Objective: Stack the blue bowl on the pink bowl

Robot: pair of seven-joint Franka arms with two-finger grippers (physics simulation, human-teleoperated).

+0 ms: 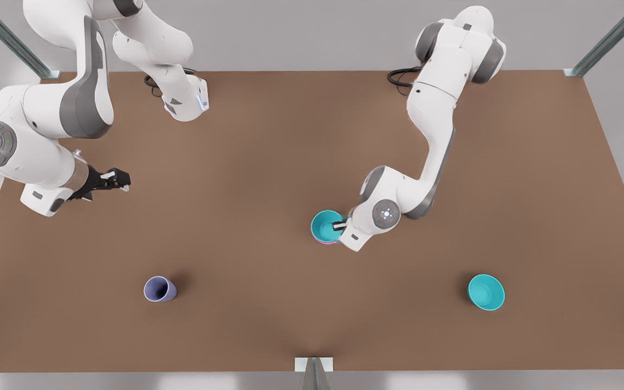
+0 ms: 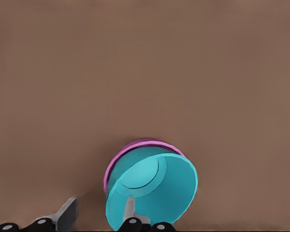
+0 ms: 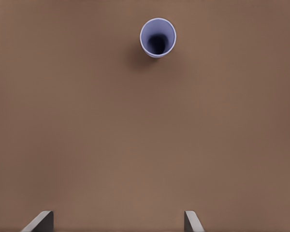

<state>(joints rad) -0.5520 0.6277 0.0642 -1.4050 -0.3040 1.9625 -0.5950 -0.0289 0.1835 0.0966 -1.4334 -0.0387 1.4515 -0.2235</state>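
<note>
Starting at the front view's left: your right gripper hangs over bare table with nothing in it. Its wrist view shows the fingers spread wide, looking down at the lavender cup well ahead of it. That arm is just waiting out of the way, which makes sense since the cup isn't part of the job.

Middle of the table is where it's all happening. The blue bowl sits nested inside the pink bowl; you can only see a thin pink sliver under the teal rim there. The left wrist view makes it clearer, with the pink bowl's rim ringing the far side of the blue bowl. Your left gripper is right at the near rim. One finger is inside the bowl and the other is outside, so it straddles the wall the way you'd pinch a bowl to carry it. The outer finger stands apart from the wall though, so I'd call the claw released, not gripping.

Looks to me like the stack is basically done; your next move should be lifting straight up so the inner finger doesn't drag the bowl.

Far right, the second teal bowl sits alone, well apart.
</note>
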